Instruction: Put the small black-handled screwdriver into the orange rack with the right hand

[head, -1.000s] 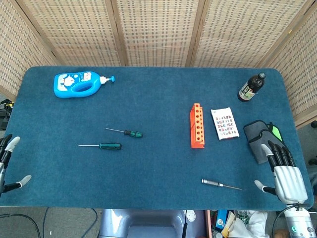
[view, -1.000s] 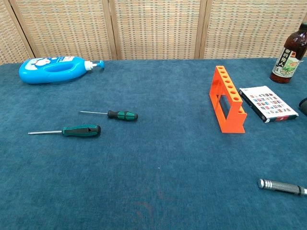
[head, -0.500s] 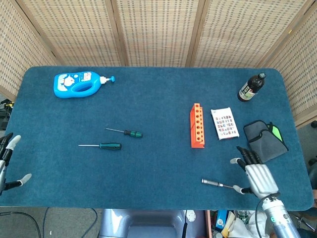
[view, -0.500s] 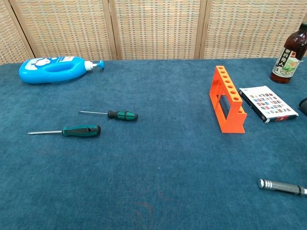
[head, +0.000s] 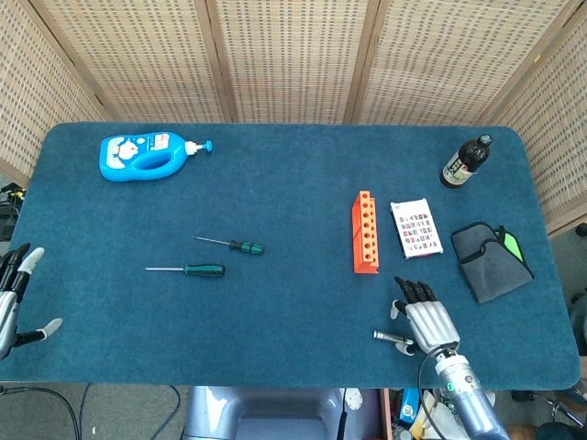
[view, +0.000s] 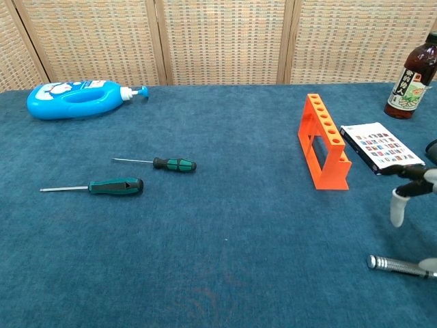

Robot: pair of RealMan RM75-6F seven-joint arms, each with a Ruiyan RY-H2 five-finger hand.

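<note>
Fingers (head: 417, 294) of the right hand (head: 426, 322) were spread and held nothing, hovering over a silver-handled screwdriver (head: 393, 338). The orange rack (head: 366, 233) stood just beyond. The small black-handled screwdriver (head: 230, 244) lay well apart to the left. The left hand (head: 13, 298) was released at the table (head: 293, 183) edge.

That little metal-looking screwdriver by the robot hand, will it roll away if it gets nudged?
Probably a little. The screwdriver looks like a thin round rod lying flat, so it may roll sideways, though the fuzzy blue table cover should slow it. It seems stiff, and its smooth shaft could slip from the robot hand.
</note>
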